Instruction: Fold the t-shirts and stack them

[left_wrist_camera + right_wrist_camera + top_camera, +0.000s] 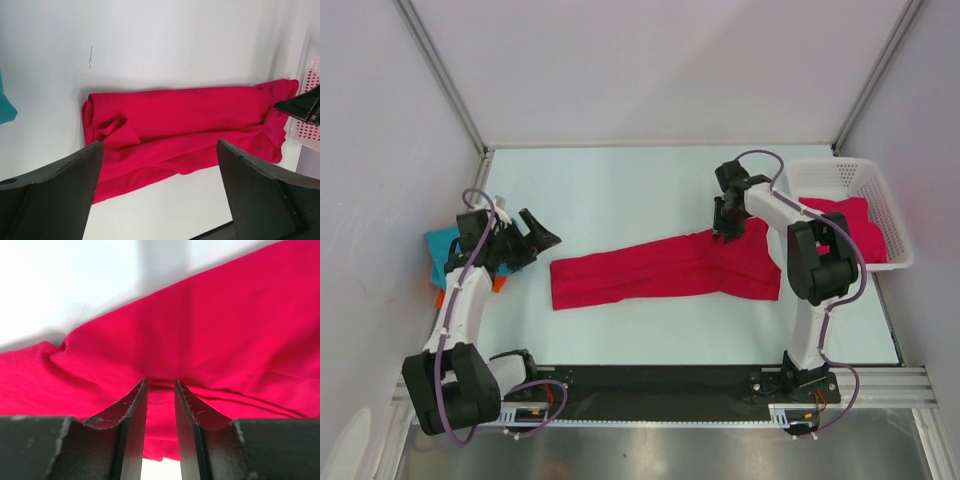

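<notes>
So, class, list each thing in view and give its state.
long red t-shirt: folded into a strip, flat on the table.
white basket: upright.
second red t-shirt: bunched inside the basket, not folded.
teal t-shirt: partly hidden at the table's left edge.
left gripper: open, empty.
right gripper: narrowly open over the strip.

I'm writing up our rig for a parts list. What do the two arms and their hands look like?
Both arms match: the left arm and right arm have white links between bulky black joint housings, with a purple cable looping alongside each. The left hand and right hand are black, with two flat, wedge-shaped fingers whose edges look scuffed pale.
</notes>
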